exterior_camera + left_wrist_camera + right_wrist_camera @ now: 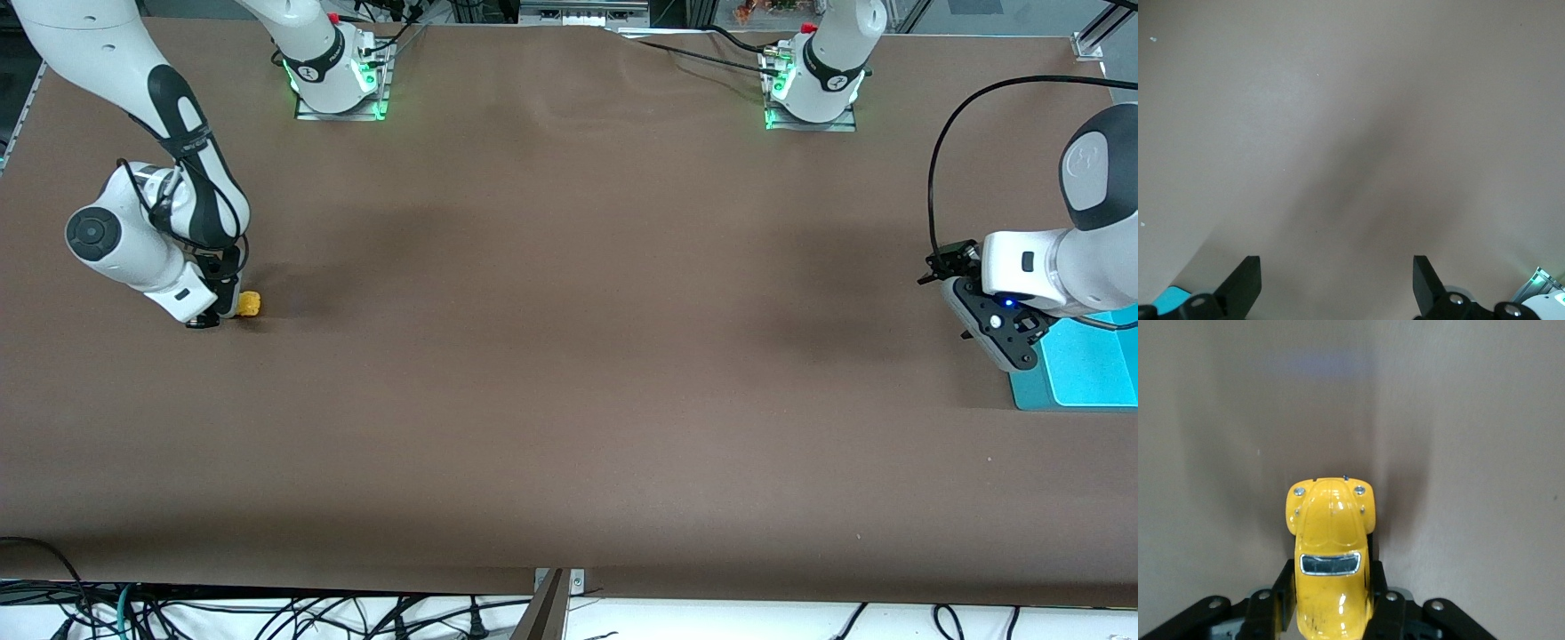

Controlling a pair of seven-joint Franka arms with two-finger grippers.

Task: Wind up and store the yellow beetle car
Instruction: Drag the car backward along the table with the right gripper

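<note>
At the right arm's end of the table point(569, 356), the right gripper point(1331, 600) is down low with its jaws shut on the flanks of the yellow beetle car point(1331, 553), whose wheels look to be on or just above the surface. The winding step seems in hand: next would be a pull-back drag along the table, pressing lightly so the wheels turn. At the left arm's end, the left gripper point(1337, 283) waits over the edge of a teal tray point(1089, 364), jaws spread wide and holding nothing
</note>
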